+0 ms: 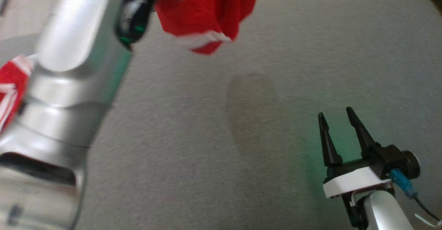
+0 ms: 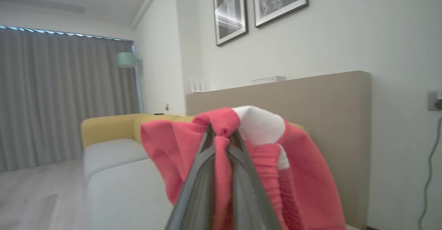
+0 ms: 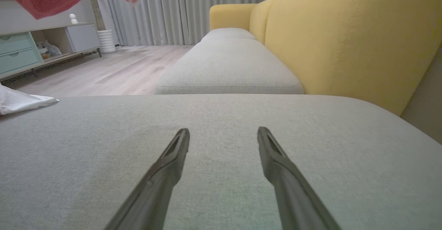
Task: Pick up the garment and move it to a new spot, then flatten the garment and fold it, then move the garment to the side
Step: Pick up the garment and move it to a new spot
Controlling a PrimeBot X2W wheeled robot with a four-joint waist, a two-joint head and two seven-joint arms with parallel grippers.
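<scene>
Fabric of the red garment (image 2: 310, 174) is pinched between the two long fingers of the left gripper (image 2: 221, 130), which are closed tightly on a bunched fold next to a white band. The garment is held up in the air, clear of the grey sofa cushion (image 1: 241, 126). It is seen at the top of the head view beside the pale left forearm (image 1: 69, 67), and another red and white part is glimpsed at that view's left edge. A faint shadow (image 1: 252, 95) is cast on the cushion below. The right gripper (image 1: 335, 113) is positioned low over the cushion at the lower right, its fingers spread wide with nothing between them. Whether it touches the cushion cannot be told. A yellow backrest (image 3: 345, 43) is seen along the cushions in the right wrist view, and a white cloth (image 3: 20, 100) is seen on the cushion by its far edge at that view's left.
</scene>
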